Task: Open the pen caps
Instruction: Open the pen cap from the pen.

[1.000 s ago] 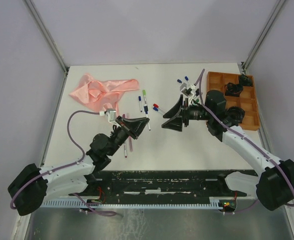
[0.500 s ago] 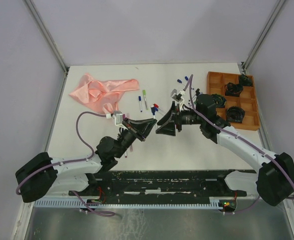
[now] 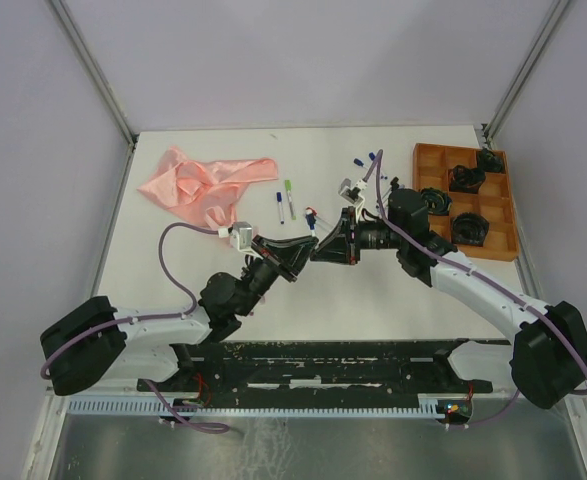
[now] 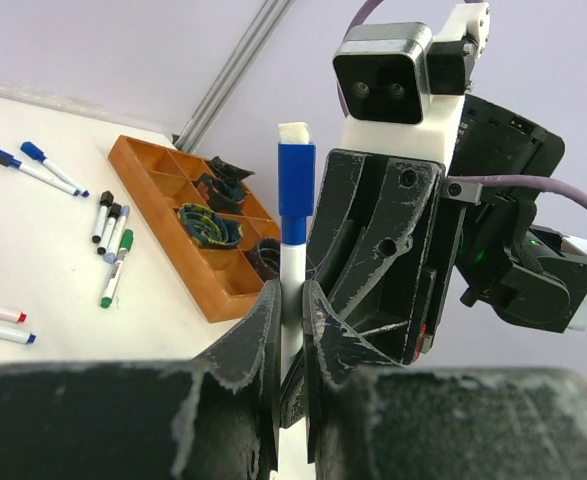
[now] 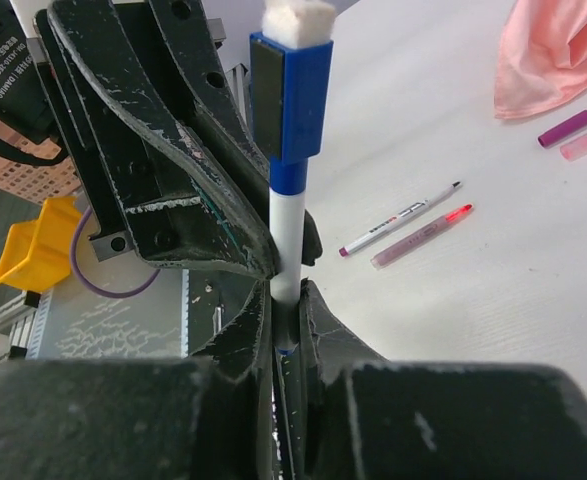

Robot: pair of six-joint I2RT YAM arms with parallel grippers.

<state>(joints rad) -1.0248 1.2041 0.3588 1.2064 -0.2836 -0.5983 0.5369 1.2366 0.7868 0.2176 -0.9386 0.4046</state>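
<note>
Arms are nose to nose above mid-table [image 3: 373, 300]. The left gripper [image 4: 293, 300] has its jaws pinched down to barrel width, clamped on the white barrel of the blue-capped pen [image 4: 292, 262] just under the cap. The right gripper [image 5: 285, 300] is closed the same way on the white barrel from the opposite side, with a bit of blue pen end showing between its fingers. In each wrist view the other gripper's fingers sit right against the pen. The pen is upright in both wrist views and off the table. The blue cap [image 5: 291, 95] is seated on the barrel, with a white pad on top. From overhead the pen's blue cap and a bit of white barrel show just beyond the gripper tips. The loose pens [image 3: 285, 200] lie on the table beyond the grippers, a cluster of pens [image 4: 113, 235] sits just beside the orange tray [image 4: 148, 160], and there are two blue-ended pens [image 4: 33, 165] further back. In the right wrist view, a purple-tipped pen [image 5: 398, 218] and a pinkish pen [image 5: 423, 232] lie side by side. A purple cap [image 5: 565, 128] lies on its own near the pink cloth [image 5: 563, 50]. The tray is at right rear, with black coiled parts [image 4: 208, 222] in several compartments.
</note>
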